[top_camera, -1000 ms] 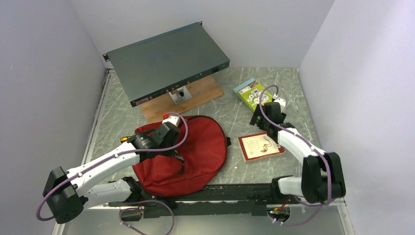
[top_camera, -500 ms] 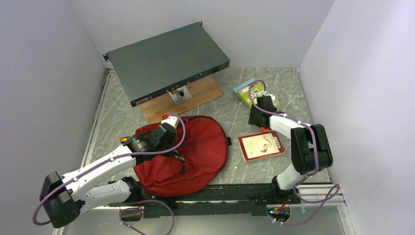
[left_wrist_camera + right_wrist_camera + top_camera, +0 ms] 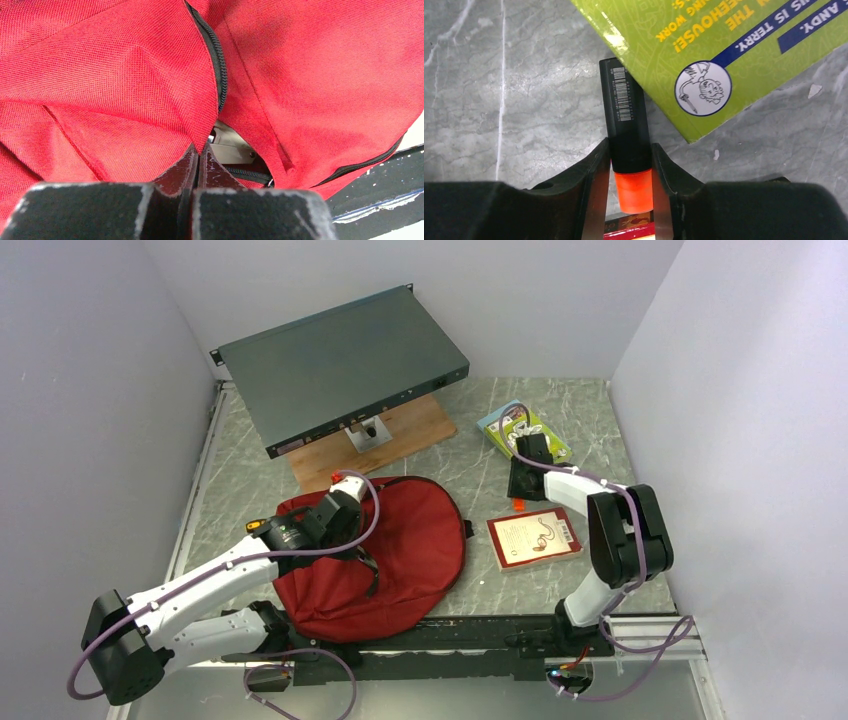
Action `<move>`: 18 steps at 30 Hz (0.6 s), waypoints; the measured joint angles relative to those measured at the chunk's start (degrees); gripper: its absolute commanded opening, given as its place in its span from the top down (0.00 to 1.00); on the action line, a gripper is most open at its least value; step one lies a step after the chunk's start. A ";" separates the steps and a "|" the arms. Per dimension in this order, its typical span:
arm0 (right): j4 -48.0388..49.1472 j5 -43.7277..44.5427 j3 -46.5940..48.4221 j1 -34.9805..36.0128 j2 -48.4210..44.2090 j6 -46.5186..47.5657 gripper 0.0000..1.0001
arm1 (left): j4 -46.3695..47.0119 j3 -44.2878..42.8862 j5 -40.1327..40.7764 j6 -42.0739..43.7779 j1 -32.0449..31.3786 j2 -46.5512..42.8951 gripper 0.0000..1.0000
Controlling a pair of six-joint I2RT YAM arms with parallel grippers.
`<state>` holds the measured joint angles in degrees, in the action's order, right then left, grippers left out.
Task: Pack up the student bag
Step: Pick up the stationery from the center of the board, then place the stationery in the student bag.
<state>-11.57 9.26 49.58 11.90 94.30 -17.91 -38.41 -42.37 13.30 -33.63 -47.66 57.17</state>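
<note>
While the left gripper [image 3: 199, 156] pinched the bag [image 3: 100, 75], the right gripper [image 3: 630, 150] clasped a marker [image 3: 624, 100] — book [image 3: 724, 60] at its 1 o'clock.

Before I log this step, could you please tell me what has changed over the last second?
The right gripper came down beside the green book and closed on the black highlighter, its arm folding up. The left gripper stays pinched on the student bag. The bag, the red book and the rack have not moved.

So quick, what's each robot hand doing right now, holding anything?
Left gripper: closed, pinching the student bag fabric.
Right gripper: fingers closed on the orange-capped highlighter.
</note>
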 measured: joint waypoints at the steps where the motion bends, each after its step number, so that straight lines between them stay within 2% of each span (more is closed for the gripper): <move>1: 0.00 0.07 0.02 0.31 0.02 0.00 1.00 | 0.00 0.00 0.00 -0.02 0.00 0.00 1.00; 7: -0.22 1.55 0.02 4.90 -2.32 1.31 1.00 | -0.02 0.00 0.02 -0.24 0.00 0.00 1.00; 12: -1.03 2.03 0.02 11.69 -11.23 2.43 1.00 | -0.02 0.00 0.04 -0.59 0.00 0.00 1.00; 15: -0.46 -3.17 -0.07 15.19 -16.17 1.11 1.00 | -0.02 0.00 0.07 -0.79 0.00 0.00 1.00; 18: 4.57 -14.36 -1.88 18.29 -18.49 -3.34 1.00 | -0.02 0.00 0.09 -1.14 0.00 0.11 1.00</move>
<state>-7.01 -5.10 47.70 30.20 75.81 -21.26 -38.44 -42.37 13.39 -34.76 -47.66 57.28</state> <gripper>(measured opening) 0.334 0.012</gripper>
